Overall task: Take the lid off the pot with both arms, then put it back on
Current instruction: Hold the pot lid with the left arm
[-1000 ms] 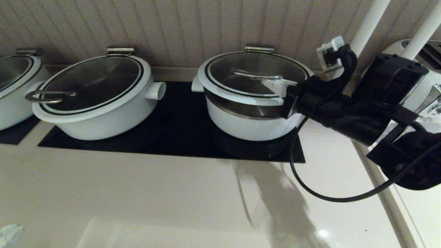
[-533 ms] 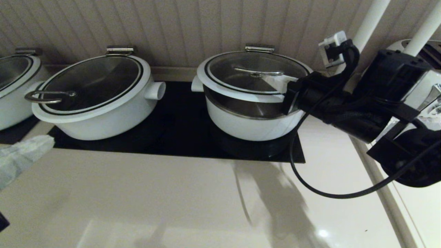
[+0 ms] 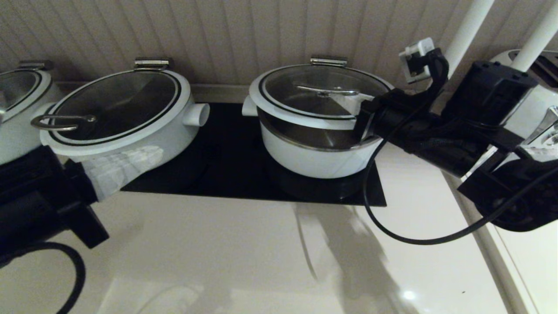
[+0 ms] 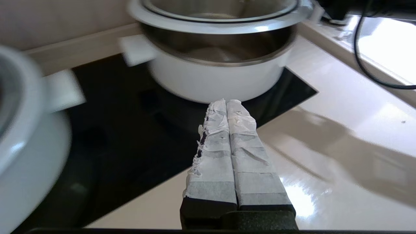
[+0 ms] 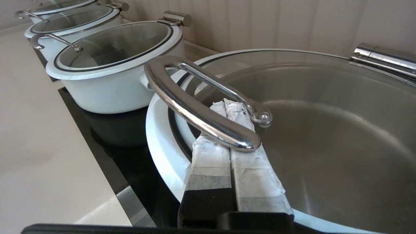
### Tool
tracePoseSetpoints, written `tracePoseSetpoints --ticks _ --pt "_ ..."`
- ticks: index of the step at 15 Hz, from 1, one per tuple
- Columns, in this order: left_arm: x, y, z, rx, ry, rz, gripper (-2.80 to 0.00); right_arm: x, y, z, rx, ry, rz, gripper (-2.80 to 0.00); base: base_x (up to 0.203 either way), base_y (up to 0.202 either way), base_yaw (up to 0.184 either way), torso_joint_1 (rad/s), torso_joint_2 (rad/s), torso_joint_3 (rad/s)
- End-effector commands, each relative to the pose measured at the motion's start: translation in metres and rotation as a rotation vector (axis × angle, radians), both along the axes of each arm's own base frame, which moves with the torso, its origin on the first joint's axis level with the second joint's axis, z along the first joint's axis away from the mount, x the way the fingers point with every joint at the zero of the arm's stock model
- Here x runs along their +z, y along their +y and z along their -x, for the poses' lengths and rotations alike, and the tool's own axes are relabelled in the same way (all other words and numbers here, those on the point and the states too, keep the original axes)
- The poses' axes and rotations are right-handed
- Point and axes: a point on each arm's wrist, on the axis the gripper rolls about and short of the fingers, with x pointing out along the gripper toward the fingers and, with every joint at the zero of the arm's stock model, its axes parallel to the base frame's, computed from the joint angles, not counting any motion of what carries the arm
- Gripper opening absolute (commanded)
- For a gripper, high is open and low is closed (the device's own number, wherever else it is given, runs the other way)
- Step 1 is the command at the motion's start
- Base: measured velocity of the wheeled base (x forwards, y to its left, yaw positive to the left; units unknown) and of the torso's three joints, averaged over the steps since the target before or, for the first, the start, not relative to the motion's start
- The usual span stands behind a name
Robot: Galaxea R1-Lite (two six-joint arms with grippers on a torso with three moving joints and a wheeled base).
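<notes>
Head view puts the pot (image 3: pixel 316 150) right of centre on the black cooktop (image 3: pixel 226 174), against the ribbed wall. The lid (image 3: pixel 305 107) is tipped up at its front edge, a dark gap showing the steel inside beneath it, while its back edge stays at the steel hinge (image 3: pixel 328 61). The right gripper (image 3: pixel 348 104) reaches in from the right side of the frame over the lid; in the right wrist view its taped fingers (image 5: pixel 211 156) are pressed flat together and slid under the curved steel bar handle (image 5: pixel 198 110), bearing it rather than clamping it. The left gripper (image 3: pixel 120 170) sits at the lower left of the head view, in front of the wider oval-looking pot (image 3: pixel 130 144) with the loop-handled glass lid (image 3: pixel 113 104). From the left wrist view its taped fingers (image 4: pixel 227 152) are closed on each other with nothing between them, pointing at the pot from well short of it, above the pale countertop (image 3: pixel 244 257). A black cable (image 3: pixel 392 218) loops down from the right arm across the counter.
</notes>
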Motion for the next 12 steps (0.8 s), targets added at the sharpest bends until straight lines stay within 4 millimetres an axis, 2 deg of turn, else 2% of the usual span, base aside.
tracePoseSetpoints --ticks 1,6,12 --pt "-0.012 -0.022 -0.02 -0.047 0.054 -0.023 -2.8 0.003 0.001 -0.003 -0.006 -0.012 -0.008 -2.8 0.0 0.0 0.0 0.0 0.0 0.0" --pt "-0.028 -0.053 -0.036 -0.11 0.085 -0.041 -2.8 0.004 0.003 -0.01 -0.016 -0.018 -0.013 -2.8 0.0 0.0 0.0 0.0 0.0 0.0" --pt "-0.052 -0.088 -0.061 -0.098 0.087 -0.038 -2.8 0.006 0.003 -0.01 -0.018 -0.024 -0.017 -2.8 0.0 0.0 0.0 0.0 0.0 0.0"
